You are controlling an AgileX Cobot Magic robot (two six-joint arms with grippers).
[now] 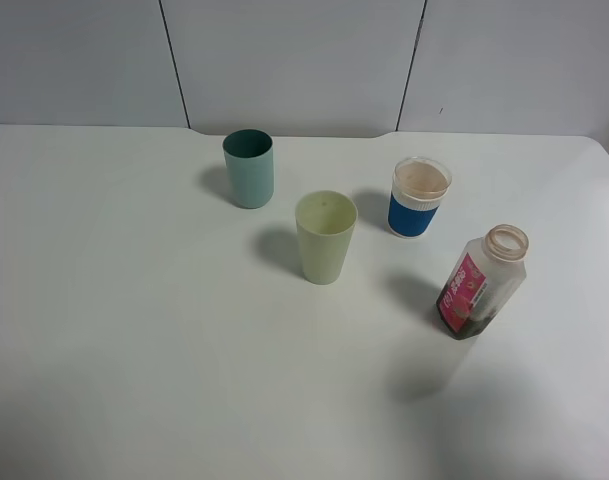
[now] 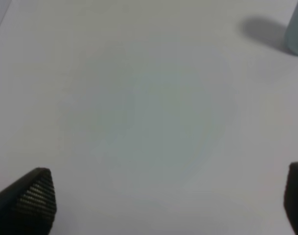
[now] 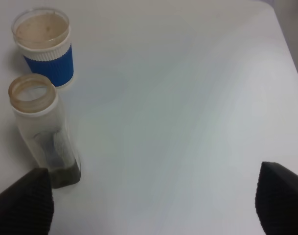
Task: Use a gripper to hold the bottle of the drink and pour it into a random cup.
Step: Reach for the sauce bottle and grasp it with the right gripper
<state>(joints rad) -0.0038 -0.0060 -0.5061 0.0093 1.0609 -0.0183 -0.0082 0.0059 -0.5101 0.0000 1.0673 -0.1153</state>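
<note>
The bottle of the drink stands upright at the right of the table, open-necked, with a pink-red label and a little dark liquid at its bottom. It also shows in the right wrist view. The pale yellow-green cup stands near the middle, empty. Neither gripper shows in the high view. My right gripper is open, its fingertips wide apart, well above the table. My left gripper is open over bare table.
A teal-green tumbler stands at the back left and shows at the edge of the left wrist view. A blue-and-white cup with a clear rim stands behind the bottle, also in the right wrist view. The white table ends at a grey wall.
</note>
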